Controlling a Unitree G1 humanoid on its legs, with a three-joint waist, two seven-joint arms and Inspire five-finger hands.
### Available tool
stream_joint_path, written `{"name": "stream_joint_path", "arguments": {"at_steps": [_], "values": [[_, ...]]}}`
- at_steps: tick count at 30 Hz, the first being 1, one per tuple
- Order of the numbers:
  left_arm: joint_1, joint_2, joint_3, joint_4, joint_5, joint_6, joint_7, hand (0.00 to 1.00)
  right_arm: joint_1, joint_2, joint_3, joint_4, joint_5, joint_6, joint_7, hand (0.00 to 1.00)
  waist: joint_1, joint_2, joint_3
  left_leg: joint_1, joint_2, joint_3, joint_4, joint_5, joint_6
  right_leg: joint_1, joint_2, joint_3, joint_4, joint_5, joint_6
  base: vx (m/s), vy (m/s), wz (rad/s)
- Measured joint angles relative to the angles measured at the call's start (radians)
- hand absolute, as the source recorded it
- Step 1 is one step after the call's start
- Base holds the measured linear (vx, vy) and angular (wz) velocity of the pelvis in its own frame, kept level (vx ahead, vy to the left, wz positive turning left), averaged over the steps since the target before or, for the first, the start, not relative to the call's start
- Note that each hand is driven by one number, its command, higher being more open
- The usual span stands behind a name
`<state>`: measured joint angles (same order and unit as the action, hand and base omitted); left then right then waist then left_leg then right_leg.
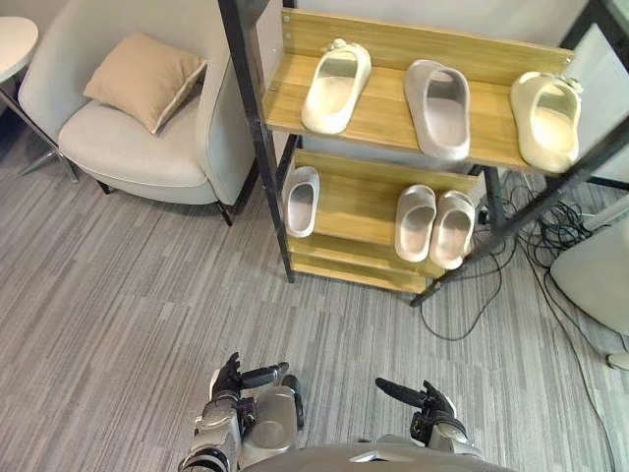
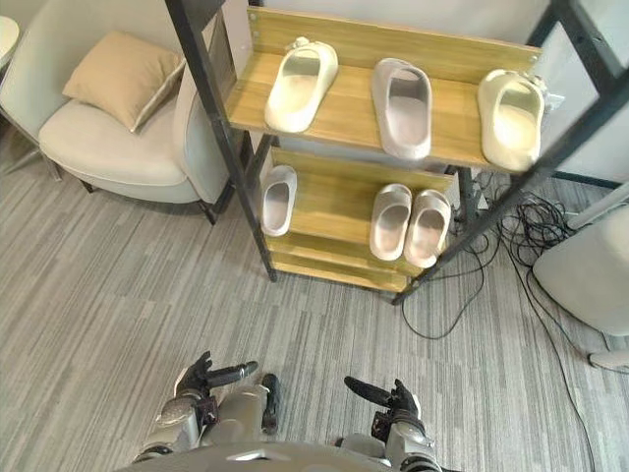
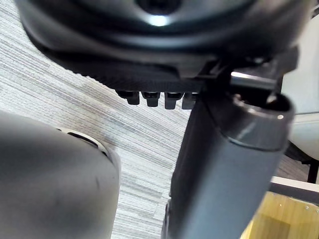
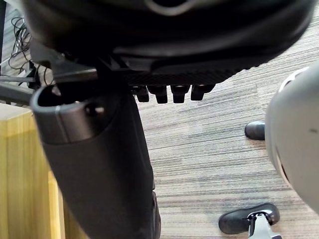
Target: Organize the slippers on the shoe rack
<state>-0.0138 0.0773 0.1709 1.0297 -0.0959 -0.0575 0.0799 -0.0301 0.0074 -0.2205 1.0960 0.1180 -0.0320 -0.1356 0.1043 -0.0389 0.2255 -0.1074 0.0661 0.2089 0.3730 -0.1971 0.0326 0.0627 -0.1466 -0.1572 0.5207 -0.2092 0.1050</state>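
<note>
The left hand (image 1: 230, 385) and right hand (image 1: 432, 405) hung empty, fingers loosely apart, at six o'clock, with slippers (image 1: 335, 87) resting on the shoe rack (image 1: 387, 110) at twelve o'clock.

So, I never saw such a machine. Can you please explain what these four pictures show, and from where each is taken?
This is a humanoid robot looking down at its work. The two wide pictures come from two camera eyes in its head, so they show one scene. At the bottom are its left hand and right hand, relaxed and holding nothing. Ahead stands a wooden shoe rack. Its upper shelf carries a cream slipper, a grey slipper and a second cream slipper. The lower shelf has a single slipper at the left and a pair at the right. Beside the rack is an armchair with a cushion. The two dark close pictures come from wrist cameras, each looking along its own hand toward the carpet.
</note>
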Motion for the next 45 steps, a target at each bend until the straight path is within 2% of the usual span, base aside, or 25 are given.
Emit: {"name": "stream_joint_path", "arguments": {"at_steps": [1,3,4,5,7,8,9,10,11,12,14,15,17,18,21,24,25,26,28,29,32,37,41,45], "values": [[0.001,0.015,-0.026,0.016,0.001,0.002,0.0,1.0,-0.008,0.0,0.007,-0.002,-0.002,-0.002,0.006,1.0,-0.007,-0.003,0.002,0.071,-0.005,0.01,-0.036,-0.02,0.009,-0.077,-0.036,0.013,0.219,0.026,0.061,0.43,0.114,-0.44],[0.003,0.032,-0.05,0.026,0.005,0.003,0.0,1.0,-0.016,-0.001,0.008,-0.002,-0.006,-0.011,0.006,1.0,-0.015,-0.005,0.002,0.123,-0.007,0.011,-0.061,-0.032,0.009,-0.14,-0.072,-0.032,0.359,0.007,0.031,0.23,0.009,-0.07],[0.009,0.035,-0.05,0.027,0.007,0.003,0.0,1.0,-0.019,-0.003,0.012,-0.003,-0.009,-0.013,0.006,1.0,-0.018,-0.008,0.0,0.16,-0.004,0.008,-0.089,-0.033,0.006,-0.167,-0.089,-0.082,0.383,-0.011,0.001,0.2,-0.026,0.11],[0.013,0.035,-0.047,0.027,0.007,0.003,0.002,1.0,-0.019,-0.007,0.02,-0.006,-0.01,-0.017,0.006,1.0,-0.021,-0.008,0.0,0.187,0.002,0.002,-0.11,-0.033,0.005,-0.191,-0.095,-0.121,0.362,-0.027,-0.027,0.31,-0.085,0.15],[0.018,0.035,-0.045,0.027,0.007,0.003,0.002,1.0,-0.022,-0.008,0.027,-0.016,-0.02,-0.017,0.006,1.0,-0.027,-0.006,0.0,0.209,0.016,-0.006,-0.131,-0.033,-0.007,-0.227,-0.085,-0.143,0.267,-0.038,-0.044,0.24,-0.124,0.16],[0.019,0.035,-0.045,0.027,0.008,0.003,0.001,1.0,-0.026,-0.008,0.03,-0.02,-0.02,-0.018,0.006,1.0,-0.035,-0.006,0.0,0.214,0.027,-0.019,-0.139,-0.036,-0.028,-0.257,-0.058,-0.131,0.108,-0.032,-0.044,0.18,-0.159,0.23],[0.02,0.035,-0.045,0.028,0.007,0.003,0.001,1.0,-0.026,-0.009,0.039,-0.02,-0.02,-0.017,0.005,1.0,-0.039,-0.01,-0.001,0.213,0.028,-0.029,-0.139,-0.04,-0.041,-0.258,-0.039,-0.118,-0.005,-0.001,-0.037,0.27,-0.263,0.4],[0.014,0.038,-0.039,0.04,0.008,0.003,0.002,1.0,-0.021,-0.018,0.046,-0.006,-0.022,-0.014,0.006,1.0,-0.045,-0.016,-0.006,0.218,0.019,-0.057,-0.137,-0.055,-0.071,-0.243,-0.018,-0.091,-0.112,0.096,-0.054,0.23,-0.218,0.29],[0.013,0.027,-0.04,0.044,0.009,0.002,0.002,1.0,-0.023,-0.028,0.043,0.0,-0.028,-0.014,0.004,1.0,-0.045,0.005,-0.006,0.224,0.034,-0.064,-0.144,-0.053,-0.081,-0.234,-0.001,-0.089,-0.119,0.104,-0.064,0.27,-0.253,0.14],[0.014,0.003,-0.037,0.054,0.01,0.003,0.001,1.0,-0.023,-0.047,0.043,0.012,-0.037,-0.013,0.003,1.0,-0.044,0.037,-0.014,0.224,0.055,-0.083,-0.163,-0.054,-0.083,-0.231,0.024,-0.086,-0.13,0.095,-0.072,0.22,-0.189,-0.08],[0.018,-0.02,-0.035,0.056,0.02,0.003,0.001,1.0,-0.018,-0.063,0.027,0.018,-0.038,-0.005,0.003,1.0,-0.054,0.063,-0.023,0.228,0.076,-0.099,-0.175,-0.053,-0.085,-0.22,0.045,-0.103,-0.148,0.078,-0.084,0.19,-0.19,0.07],[0.017,-0.028,-0.033,0.056,0.03,0.004,-0.002,1.0,-0.006,-0.063,0.004,0.018,-0.037,-0.001,0.002,1.0,-0.058,0.067,-0.023,0.226,0.086,-0.124,-0.165,-0.047,-0.096,-0.195,0.053,-0.125,-0.166,0.072,-0.087,0.18,-0.207,0.34],[0.016,-0.025,-0.033,0.053,0.031,0.002,-0.009,1.0,0.013,-0.061,-0.011,0.015,-0.032,-0.001,-0.001,1.0,-0.058,0.059,-0.02,0.205,0.096,-0.145,-0.102,-0.047,-0.111,-0.159,0.056,-0.152,-0.188,0.061,-0.087,0.12,-0.157,0.53],[0.015,-0.026,-0.027,0.039,0.031,0.002,-0.011,1.0,0.027,-0.054,-0.023,0.008,-0.033,-0.002,-0.002,1.0,-0.056,0.049,-0.018,0.144,0.11,-0.146,0.03,-0.052,-0.12,-0.12,0.055,-0.184,-0.214,0.059,-0.089,0.07,-0.094,0.6],[0.012,-0.025,-0.027,0.015,0.03,0.001,-0.007,1.0,0.044,-0.05,-0.022,-0.003,-0.033,-0.004,-0.001,1.0,-0.044,0.052,-0.017,0.043,0.146,-0.129,0.236,-0.06,-0.138,-0.071,0.062,-0.217,-0.255,0.059,-0.091,0.06,-0.047,0.37],[0.012,-0.032,-0.028,0.015,0.03,0.001,-0.009,1.0,0.042,-0.054,-0.023,-0.01,-0.033,-0.004,-0.001,1.0,-0.037,0.058,-0.019,0.038,0.127,-0.125,0.157,-0.095,-0.139,-0.06,0.056,-0.214,-0.272,0.067,-0.079,0.04,0.118,0.03],[0.01,-0.032,-0.028,0.015,0.03,0.001,-0.009,1.0,0.039,-0.052,-0.023,-0.013,-0.033,-0.004,-0.001,1.0,-0.036,0.059,-0.016,0.025,0.095,-0.141,0.061,-0.088,-0.134,-0.06,0.045,-0.206,-0.277,0.076,-0.063,0.03,0.201,-0.16],[0.009,-0.035,-0.031,0.016,0.029,0.001,-0.009,1.0,0.037,-0.056,-0.022,-0.01,-0.035,-0.003,-0.001,1.0,-0.028,0.061,-0.017,0.039,0.074,-0.138,0.007,-0.062,-0.103,-0.061,0.04,-0.189,-0.279,0.083,-0.046,0.05,0.193,-0.18],[0.009,-0.019,-0.038,0.016,0.029,0.001,-0.005,1.0,0.047,-0.047,0.006,-0.011,-0.036,0.001,0.002,1.0,-0.02,0.033,-0.026,0.054,0.033,-0.121,-0.031,-0.041,-0.083,-0.054,0.028,-0.133,-0.34,0.105,-0.026,0.11,0.176,-0.1],[0.007,-0.018,-0.037,0.016,0.029,0.002,-0.002,1.0,0.047,-0.046,0.005,-0.012,-0.036,0.001,0.002,1.0,-0.019,0.026,-0.025,0.057,0.028,-0.115,-0.023,-0.041,-0.083,-0.044,0.024,-0.128,-0.35,0.11,-0.031,0.1,0.175,-0.08],[0.009,-0.017,-0.044,0.02,0.031,0.003,-0.002,1.0,0.044,-0.043,0.006,-0.013,-0.038,0.001,0.006,1.0,-0.019,0.027,-0.025,0.097,0.0,-0.104,-0.038,-0.042,-0.082,-0.011,0.008,-0.104,-0.377,0.118,-0.023,0.06,0.124,-0.15],[0.008,-0.004,-0.073,0.036,0.042,0.003,-0.008,1.0,0.045,-0.042,0.007,-0.009,-0.041,0.001,0.014,1.0,-0.022,0.028,-0.041,0.127,-0.003,-0.104,-0.09,-0.035,-0.07,-0.004,0.015,-0.092,-0.399,0.122,-0.017,0.03,0.007,-0.08],[0.009,-0.005,-0.107,0.052,0.053,0.003,-0.022,1.0,0.048,-0.062,0.038,0.02,-0.057,0.005,0.021,1.0,-0.027,0.042,-0.054,0.16,-0.001,-0.114,-0.118,-0.034,-0.068,0.034,0.026,-0.095,-0.438,0.131,-0.013,0.0,0.0,0.0],[0.01,-0.003,-0.128,0.06,0.071,0.003,-0.025,1.0,0.05,-0.074,0.097,0.029,-0.081,0.008,0.03,1.0,-0.029,0.045,-0.073,0.161,-0.009,-0.128,-0.145,-0.019,-0.052,0.055,0.031,-0.097,-0.504,0.165,-0.015,0.0,0.0,0.0]]}}
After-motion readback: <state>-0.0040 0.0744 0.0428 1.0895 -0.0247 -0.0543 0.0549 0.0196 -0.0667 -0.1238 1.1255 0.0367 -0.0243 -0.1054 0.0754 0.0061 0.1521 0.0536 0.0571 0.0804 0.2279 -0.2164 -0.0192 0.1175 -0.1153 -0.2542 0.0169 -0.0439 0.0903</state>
